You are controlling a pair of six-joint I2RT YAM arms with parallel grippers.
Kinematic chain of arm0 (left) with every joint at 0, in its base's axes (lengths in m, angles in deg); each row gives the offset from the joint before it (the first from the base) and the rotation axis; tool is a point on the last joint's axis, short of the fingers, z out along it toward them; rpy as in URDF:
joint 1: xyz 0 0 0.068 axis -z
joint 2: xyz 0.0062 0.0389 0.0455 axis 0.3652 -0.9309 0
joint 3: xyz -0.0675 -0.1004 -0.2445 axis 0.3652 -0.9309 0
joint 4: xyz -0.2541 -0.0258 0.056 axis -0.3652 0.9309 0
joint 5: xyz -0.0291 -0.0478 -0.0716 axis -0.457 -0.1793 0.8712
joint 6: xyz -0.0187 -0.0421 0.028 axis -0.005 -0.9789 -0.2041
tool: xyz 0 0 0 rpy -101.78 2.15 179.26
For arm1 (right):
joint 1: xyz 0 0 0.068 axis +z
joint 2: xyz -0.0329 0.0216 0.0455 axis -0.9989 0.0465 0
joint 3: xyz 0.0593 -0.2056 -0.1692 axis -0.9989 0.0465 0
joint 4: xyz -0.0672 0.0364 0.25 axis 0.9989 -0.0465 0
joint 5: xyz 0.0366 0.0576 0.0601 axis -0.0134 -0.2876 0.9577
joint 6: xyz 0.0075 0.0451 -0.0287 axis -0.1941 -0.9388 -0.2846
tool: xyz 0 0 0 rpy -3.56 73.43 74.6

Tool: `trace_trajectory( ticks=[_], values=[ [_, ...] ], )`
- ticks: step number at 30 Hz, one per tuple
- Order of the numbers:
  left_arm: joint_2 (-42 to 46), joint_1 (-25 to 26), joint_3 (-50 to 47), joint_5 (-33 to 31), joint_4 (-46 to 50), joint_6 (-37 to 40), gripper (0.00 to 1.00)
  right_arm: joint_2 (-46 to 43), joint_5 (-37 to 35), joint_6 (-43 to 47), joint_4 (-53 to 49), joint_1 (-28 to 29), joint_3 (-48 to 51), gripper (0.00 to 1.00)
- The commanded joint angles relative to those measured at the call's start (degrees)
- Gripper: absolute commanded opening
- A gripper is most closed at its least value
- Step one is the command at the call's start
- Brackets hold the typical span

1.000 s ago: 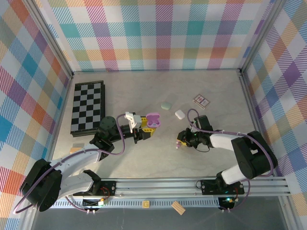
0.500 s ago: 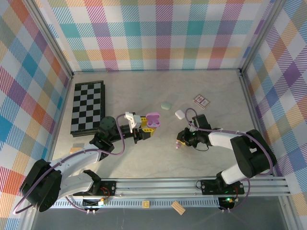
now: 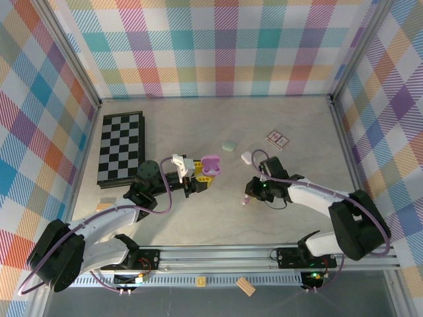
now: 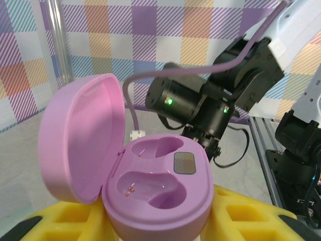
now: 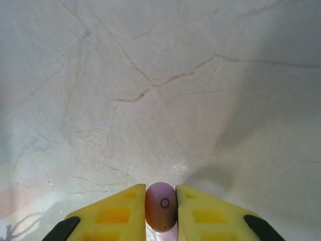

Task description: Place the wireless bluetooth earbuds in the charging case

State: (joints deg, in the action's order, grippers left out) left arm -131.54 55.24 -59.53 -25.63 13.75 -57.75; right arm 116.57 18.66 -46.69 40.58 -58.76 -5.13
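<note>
The lilac earbud [image 5: 161,207] was seen pinched between the yellow pads of the right pincer [image 5: 160,213], jaws drawn together on it, and it was carried low over the bare marbled surface [image 5: 150,90]. In the right wrist view its rounded body was set upright, the long axis running from 12 to 6 o'clock along the fingers. The stem was not made out, so which end led could not be told. Across the way, the charging case [image 4: 150,186] was found clamped in the left pincer [image 3: 199,174], lid thrown back towards 9 o'clock in the left wrist view, and both wells were shown facing up and empty. Here was the relation that mattered. From above, the case was placed at about 10 o'clock from the right pincer, apart from it, with open surface between the two. The right arm was the one loaded, and the left was judged to be serving purely as a holder. A carry up and to the left was judged to be called for, then a turn of the wrist so that the earbud's long axis could be dropped in line with a well. A white case [image 3: 247,157] was noted near the right pincer at 12 o'clock, off the likely path.
</note>
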Motion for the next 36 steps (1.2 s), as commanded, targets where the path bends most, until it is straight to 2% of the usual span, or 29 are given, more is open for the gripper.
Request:
trace_trajectory(
  ticks=[1,7,16,20,29,36],
  values=[
    [-0.7,-0.5,0.0,0.1,-2.6,1.0,0.39,-3.9,-7.8,3.5,-8.5,0.9,-4.0,0.19],
    [-2.6,-0.6,0.6,0.1,-3.5,1.4,0.39,-9.1,-11.9,8.2,-13.6,2.8,-8.6,0.19],
    [-5.5,-1.0,1.9,1.7,-4.8,0.5,0.39,-13.5,-11.7,23.1,-15.8,7.4,-17.1,0.18],
    [-6.0,-1.0,2.2,2.2,-4.8,0.4,0.39,-15.6,-8.1,28.3,-14.7,8.8,-19.2,0.16],
    [-6.2,-1.0,2.6,3.1,-4.9,0.1,0.39,-17.2,7.1,35.4,-10.6,11.0,-23.7,0.18],
    [-6.1,-1.0,2.5,3.7,-4.8,0.0,0.39,-13.6,10.7,38.8,-11.0,13.5,-28.5,0.17]
  ],
)
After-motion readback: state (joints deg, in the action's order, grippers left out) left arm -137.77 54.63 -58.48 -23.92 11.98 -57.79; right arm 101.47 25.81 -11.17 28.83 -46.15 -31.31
